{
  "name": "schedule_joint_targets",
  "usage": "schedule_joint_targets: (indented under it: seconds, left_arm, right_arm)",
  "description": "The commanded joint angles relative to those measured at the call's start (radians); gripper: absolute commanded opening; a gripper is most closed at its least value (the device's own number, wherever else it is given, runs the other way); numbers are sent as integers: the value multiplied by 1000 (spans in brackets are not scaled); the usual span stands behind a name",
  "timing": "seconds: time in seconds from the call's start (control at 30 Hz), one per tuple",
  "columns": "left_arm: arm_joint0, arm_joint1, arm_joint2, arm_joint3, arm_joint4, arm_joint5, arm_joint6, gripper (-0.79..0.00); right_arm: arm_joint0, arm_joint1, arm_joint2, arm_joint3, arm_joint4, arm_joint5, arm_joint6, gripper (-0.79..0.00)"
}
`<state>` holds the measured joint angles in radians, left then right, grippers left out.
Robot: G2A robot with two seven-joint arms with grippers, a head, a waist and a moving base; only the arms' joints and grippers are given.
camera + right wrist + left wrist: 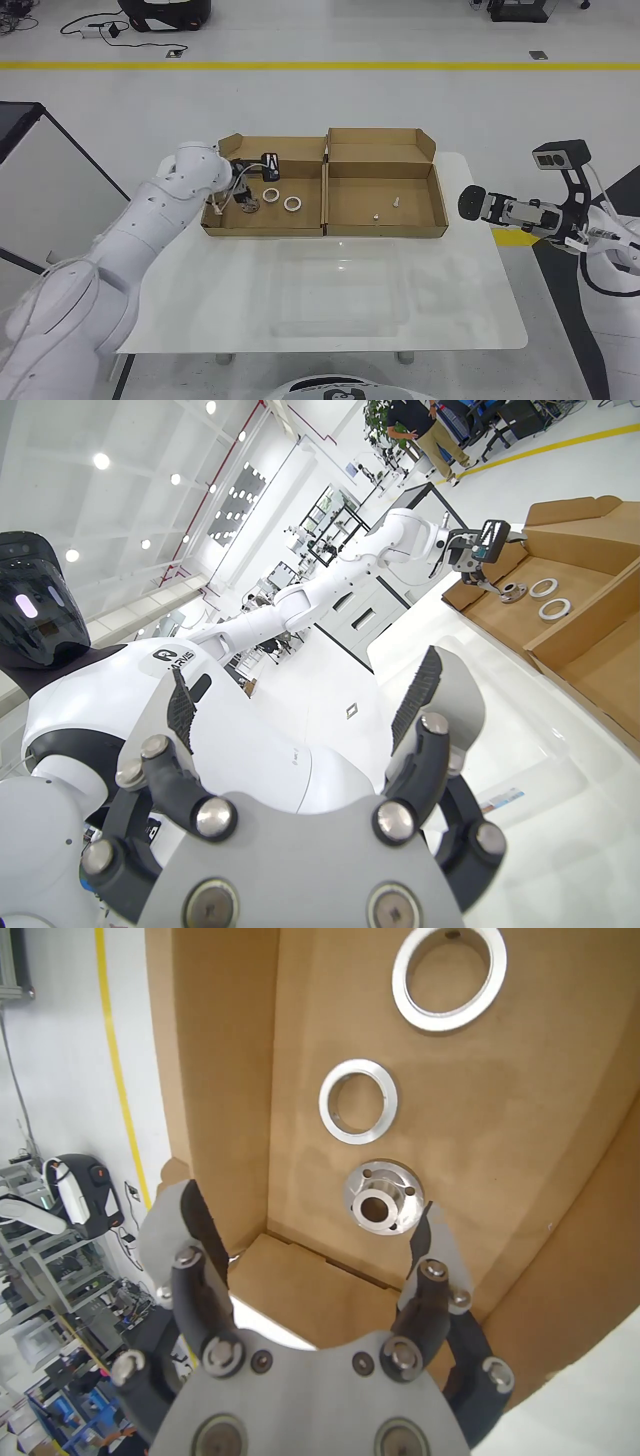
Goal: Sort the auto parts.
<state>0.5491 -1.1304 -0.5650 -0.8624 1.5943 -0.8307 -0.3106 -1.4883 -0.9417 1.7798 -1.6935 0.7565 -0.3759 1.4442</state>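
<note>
The left tool [310,1223], spread and holding nothing, is hovering close by the flanged piece [382,1203] in the left box [262,231], having just let go of it. A ring [358,1101] and a wider ring [448,975] are lying in a row beyond it, so this box seems to be taking the round parts. The right box [350,205] is keeping two small pins [396,200] apart from them. The right tool [305,672], spread too, is hanging beyond the right edge of the surface [330,300], out of the way.

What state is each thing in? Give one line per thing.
Left gripper: open, empty.
Right gripper: open, empty.
Flanged hub: lying flat, free.
Metal rings: lying flat.
Small white parts: lying loose.
Left cardboard box: open.
Right cardboard box: open.
</note>
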Motion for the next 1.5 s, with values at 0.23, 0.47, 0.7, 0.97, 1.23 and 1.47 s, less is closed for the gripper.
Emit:
schedule_joint_targets:
  seconds: [0.23, 0.47, 0.7, 0.97, 1.23, 1.47]
  left_arm:
    - [114, 96, -209, -306, -171, -128, 75, 0]
    - [320, 203, -428, -618, -305, -182, 34, 0]
    - [548, 313, -682, -875, -467, -182, -14, 0]
    - [792, 412, -963, -1034, -610, -182, 5, 0]
    - [859, 441, -1039, -1052, -645, -182, 45, 0]
    - [858, 441, -1037, -1051, -644, -182, 44, 0]
  right_arm:
    - [0, 0, 0, 0, 0, 0, 0, 0]
    - [0, 0, 0, 0, 0, 0, 0, 0]
    - [0, 0, 0, 0, 0, 0, 0, 0]
    - [0, 0, 0, 0, 0, 0, 0, 0]
    - [0, 0, 0, 0, 0, 0, 0, -1]
    - [0, 0, 0, 0, 0, 0, 0, -1]
